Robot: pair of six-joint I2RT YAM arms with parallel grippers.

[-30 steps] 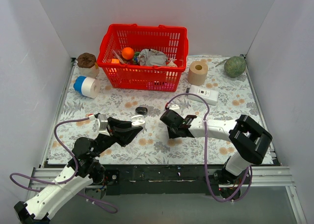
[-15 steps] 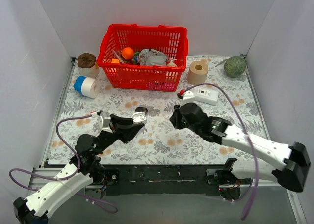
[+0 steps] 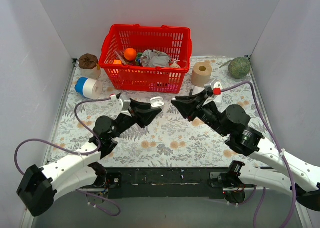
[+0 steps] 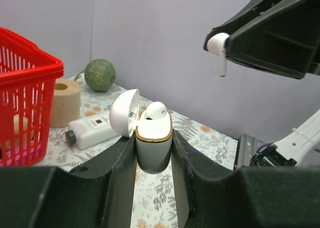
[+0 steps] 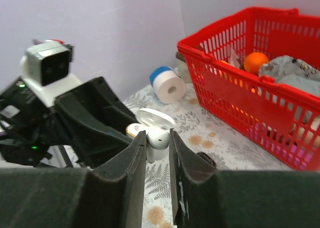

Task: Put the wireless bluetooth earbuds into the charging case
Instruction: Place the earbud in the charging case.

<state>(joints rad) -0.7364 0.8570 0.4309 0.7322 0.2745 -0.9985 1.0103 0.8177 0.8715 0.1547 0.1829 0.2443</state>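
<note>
The charging case was white with gold rim; earbud white. Basket was red. Table cover showed grey leaf print, orange blossoms.

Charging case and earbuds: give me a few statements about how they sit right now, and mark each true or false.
1. The charging case is shut. False: its lid stands open.
2. One white earbud sits in the case. True.
3. The right jaws hold a second white earbud. True.
4. The case lies loose on the table. False: the left jaws clamp it, lifted off the table.
5. The red basket is empty. False: it holds an orange ball and other items.
</note>
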